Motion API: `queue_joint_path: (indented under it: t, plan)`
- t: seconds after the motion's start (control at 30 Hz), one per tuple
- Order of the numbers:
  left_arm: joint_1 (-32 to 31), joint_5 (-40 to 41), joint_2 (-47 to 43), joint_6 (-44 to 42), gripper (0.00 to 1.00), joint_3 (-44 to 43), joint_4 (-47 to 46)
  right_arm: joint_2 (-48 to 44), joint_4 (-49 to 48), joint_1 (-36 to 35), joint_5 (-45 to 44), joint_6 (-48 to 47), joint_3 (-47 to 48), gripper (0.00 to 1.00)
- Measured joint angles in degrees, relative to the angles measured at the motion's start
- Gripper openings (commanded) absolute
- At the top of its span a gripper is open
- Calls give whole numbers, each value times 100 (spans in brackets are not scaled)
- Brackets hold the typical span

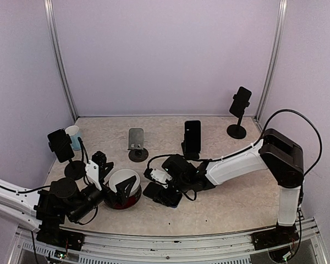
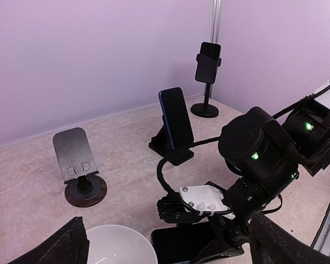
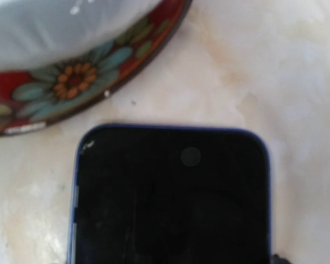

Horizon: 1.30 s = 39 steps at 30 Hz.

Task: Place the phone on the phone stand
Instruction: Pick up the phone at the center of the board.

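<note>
phone (image 1: pixel 160 194) lies flat at lower centre, not lifted; empty stand (image 1: pixel 136 141) waits above. right claw (image 1: pixel 167 189) over the phone, grip unclear; left claw (image 1: pixel 126 186) apart.

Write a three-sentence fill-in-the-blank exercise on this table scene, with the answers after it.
The phone lying flat sits beside a flowered ____. The ____ arm's gripper hangs over that phone. The grey stand holds ____ phone.
Missing words: bowl; right; no.
</note>
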State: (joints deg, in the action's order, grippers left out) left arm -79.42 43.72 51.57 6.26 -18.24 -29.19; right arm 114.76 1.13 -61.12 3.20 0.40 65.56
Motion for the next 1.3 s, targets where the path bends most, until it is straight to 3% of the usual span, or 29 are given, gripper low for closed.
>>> queue_joint_path:
  t: [0.3,0.67,0.97,1.3]
  plan:
    - [50,-92,42,186,99,11,0,-780,120,-39,-361,79,-848,71]
    - [131,-332,387,1176,99,-632,636,-1657,22,-584,-2050,-105,-1604,70]
    - [310,-1086,140,2577,99,-1010,1054,-2050,-911,-1137,-3744,-667,-1974,70]
    - [365,-1655,116,3519,99,-1108,1084,-2017,-2894,-1670,-5324,-2096,-2258,68]
